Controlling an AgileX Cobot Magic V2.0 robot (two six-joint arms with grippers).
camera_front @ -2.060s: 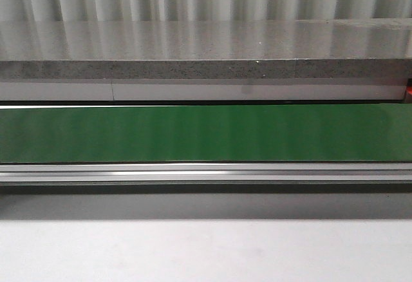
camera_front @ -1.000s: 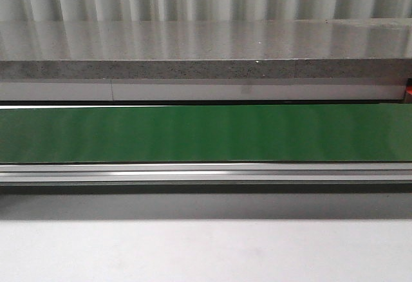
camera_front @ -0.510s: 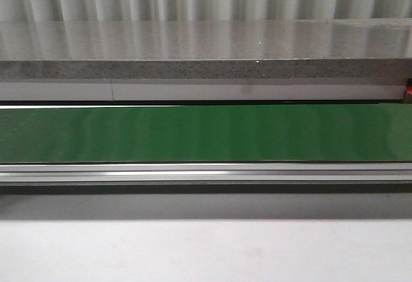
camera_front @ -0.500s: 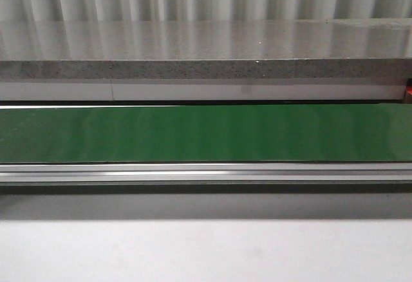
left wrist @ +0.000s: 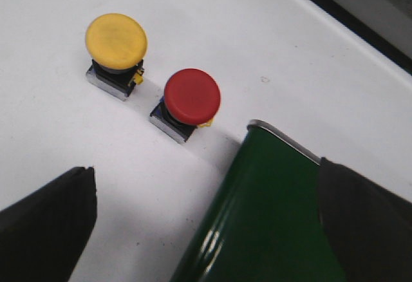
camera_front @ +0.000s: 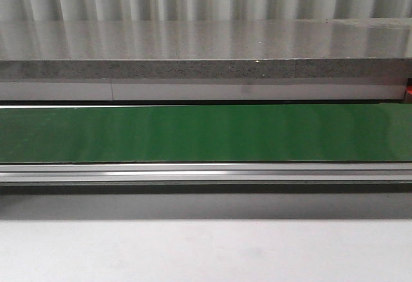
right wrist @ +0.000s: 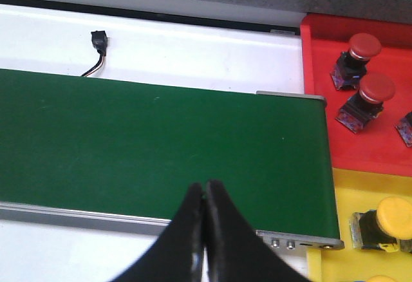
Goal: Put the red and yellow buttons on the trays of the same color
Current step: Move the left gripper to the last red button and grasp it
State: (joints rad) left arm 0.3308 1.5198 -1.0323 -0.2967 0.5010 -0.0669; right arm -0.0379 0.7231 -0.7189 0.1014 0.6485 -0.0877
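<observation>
Green belting (camera_front: 206, 134) is seen stretched across the front view, edged by a silver rail (camera_front: 206, 174) on the near side and backed by a grey speckled ledge (camera_front: 206, 69). No hand or button is shown in that view, and only a sliver of a red tray at its right edge.

In the left wrist view, a yellow button (left wrist: 116, 40) and a red button (left wrist: 191, 96) are seen standing upright on the white worktop (left wrist: 257, 37), each on a small dark and silver base. They are set just beside each other without touching, and the red one is placed nearer the rounded end of the belt (left wrist: 270, 217), close to it but apart. The left hand (left wrist: 206, 224) is held released, its two dark fingers (left wrist: 48, 224) spread wide with nothing between them.

In the right wrist view, the right hand (right wrist: 206, 195) is clenched, its black fingertips pressed together above the belt (right wrist: 161, 147) with nothing gripped. Beyond the belt's end a red tray (right wrist: 322, 89) is seen, and two red buttons (right wrist: 364, 47) are already placed in it; a third object at the picture's edge is cut off and cannot be identified. Beside the red tray lies a yellow tray (right wrist: 351, 188), in which a yellow button (right wrist: 386, 221) rests on its side. A small black plug with a thin wire (right wrist: 98, 44) is seen lying on the white worktop past the belt.
</observation>
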